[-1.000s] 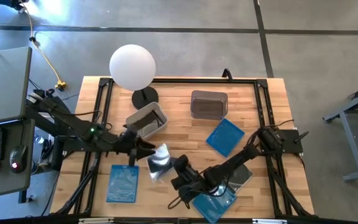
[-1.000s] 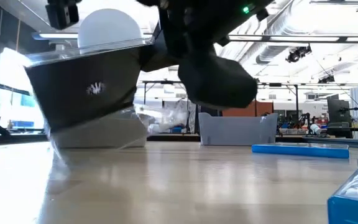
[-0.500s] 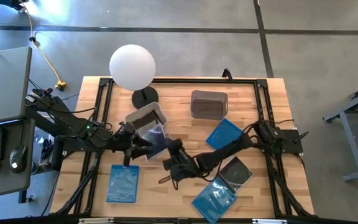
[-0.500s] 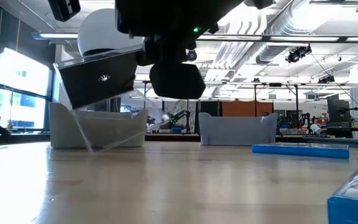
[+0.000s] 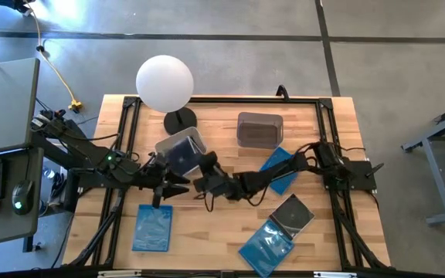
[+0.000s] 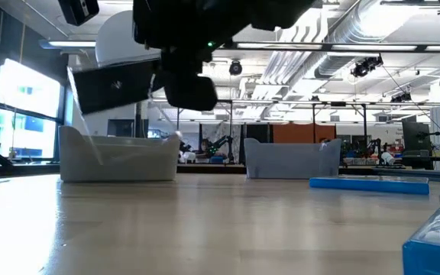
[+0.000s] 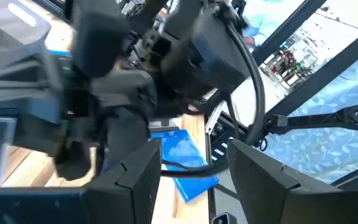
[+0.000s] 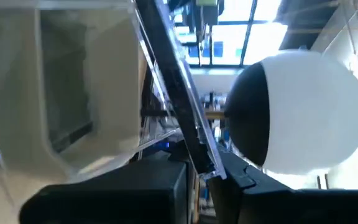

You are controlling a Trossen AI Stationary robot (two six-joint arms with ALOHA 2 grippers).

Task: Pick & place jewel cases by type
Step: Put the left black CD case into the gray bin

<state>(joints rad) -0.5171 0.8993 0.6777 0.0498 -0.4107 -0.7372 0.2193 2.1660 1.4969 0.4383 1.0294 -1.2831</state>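
Note:
My right gripper point(image 5: 200, 174) reaches across the table's middle, shut on a dark shiny jewel case point(image 5: 182, 154) that hovers over the left grey tub point(image 5: 194, 136). The low view shows that case point(image 6: 113, 84) above the tub point(image 6: 121, 156). My left gripper point(image 5: 168, 188) stands open just on the near left of the tub, its fingers point(image 7: 140, 180) empty. Blue cases lie flat on the table at the near left point(image 5: 151, 228), the near middle point(image 5: 267, 245) and under my right arm point(image 5: 279, 168). Another dark case point(image 5: 293, 212) lies flat near the right. My right gripper pinches the dark case between its two fingers point(image 8: 166, 180) at one edge point(image 8: 199, 155); I see the case edge-on between them. The fingers come slanting from the table's near right. The case is lifted clear above the left tub, slightly tilted.
A second grey tub point(image 5: 259, 129) sits at the far middle. A lamp with a white globe point(image 5: 164, 83) and a dark round foot point(image 5: 180, 120) stands at the far left, close behind the left tub. Black rails point(image 5: 222, 100) frame the table.
My right gripper has carried the dark case up and toward the table's far left, from the near middle until it hangs over the left tub. The case has turned only a little and is still tilted. My left gripper has stayed beside the tub.

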